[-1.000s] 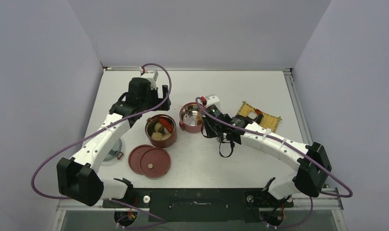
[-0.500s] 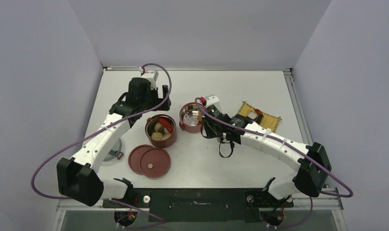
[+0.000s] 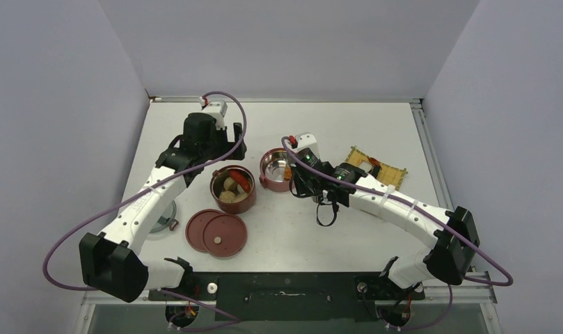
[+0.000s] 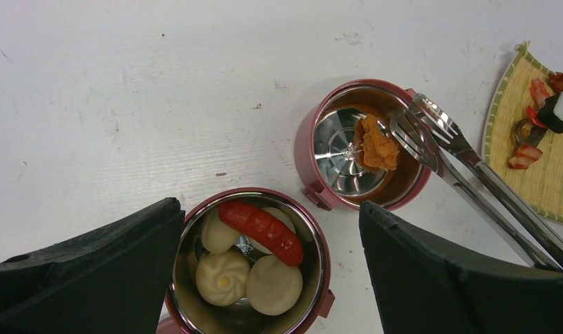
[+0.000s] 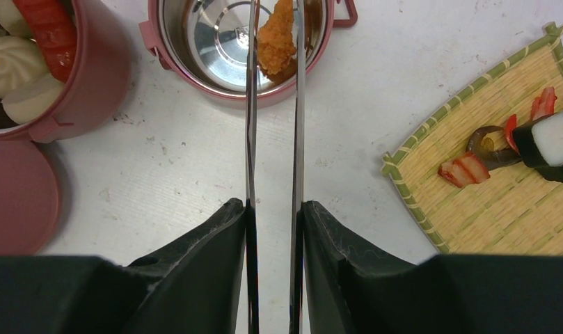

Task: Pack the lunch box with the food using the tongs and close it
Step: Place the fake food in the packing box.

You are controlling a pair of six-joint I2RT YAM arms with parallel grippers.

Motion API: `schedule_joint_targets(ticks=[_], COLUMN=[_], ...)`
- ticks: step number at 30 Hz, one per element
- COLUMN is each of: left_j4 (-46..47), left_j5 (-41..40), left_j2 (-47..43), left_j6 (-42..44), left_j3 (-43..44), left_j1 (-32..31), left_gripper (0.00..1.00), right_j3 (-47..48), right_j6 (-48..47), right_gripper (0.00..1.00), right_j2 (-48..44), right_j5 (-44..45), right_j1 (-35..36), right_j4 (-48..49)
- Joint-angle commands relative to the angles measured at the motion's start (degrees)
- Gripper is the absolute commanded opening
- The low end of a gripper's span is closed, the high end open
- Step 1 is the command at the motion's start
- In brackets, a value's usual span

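1. The right gripper (image 5: 273, 223) is clamped on the long thin silver metal tongs (image 5: 250, 139), one black finger pressed against the outside of each slim arm.
2. The tongs reach away from the wrist, their arms nearly parallel with a narrow gap between them, and their forked tips are over the open dark-red round bowl with the shiny steel inside (image 4: 306, 163).
3. An orange crumbed food piece (image 5: 277, 38) sits below the tong tips inside that bowl, against its right-hand wall; whether it rests on the steel bottom cannot be told.
4. The left gripper (image 4: 270, 212) hangs with its fingers spread wide apart, holding nothing, above the second dark-red round bowl (image 3: 234, 206).
5. That bowl stands just beside the first and holds pale cream round buns (image 4: 223, 278) with a red sausage (image 4: 261, 229) lying across them.
6. Two flat round dark-red lids (image 3: 217, 233) lie overlapping on the white table (image 3: 292, 229), just in front of the filled bowl.
7. A yellow square woven mat (image 5: 487, 216) lies right of the bowls, carrying a white block (image 5: 553, 139) and small red pieces (image 5: 463, 169).
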Motion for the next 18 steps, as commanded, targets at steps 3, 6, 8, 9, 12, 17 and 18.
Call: schedule_joint_targets(ticks=[3, 6, 8, 9, 12, 17, 18], left_j4=[3.0, 3.2, 3.3, 3.4, 3.4, 3.6, 3.6], left_j5=[-3.2, -3.2, -3.0, -2.8, -2.6, -2.6, -2.5], left_j2=[-3.7, -4.2, -4.3, -4.4, -4.4, -4.6, -4.7], left_j6=[1.2, 1.2, 1.2, 1.2, 1.1, 1.1, 1.0], left_j3=[-0.2, -0.2, -0.4, -0.4, -0.3, -0.4, -0.4], left_j1=[0.1, 0.4, 0.4, 0.4, 0.4, 0.4, 0.4], left_gripper=[0.97, 0.97, 0.97, 0.97, 0.97, 0.97, 0.97], right_j3=[5.1, 6.2, 6.6, 6.6, 5.6, 2.3, 1.8], right_j6=[1.1, 1.5, 1.9, 2.1, 2.5, 3.1, 2.9], right_gripper=[0.33, 0.33, 0.33, 0.33, 0.33, 0.33, 0.33], right_j2=[-3.9, -5.0, -5.5, -5.9, -7.6, -12.3, -12.9], right_j5=[3.7, 5.7, 7.2, 7.7, 7.4, 3.7, 3.8], right_j1=[0.8, 0.7, 0.3, -0.2, -3.1, -12.2, -13.6], right_j4=[-0.9, -3.0, -5.1, -6.0, -8.3, -10.9, -11.6])
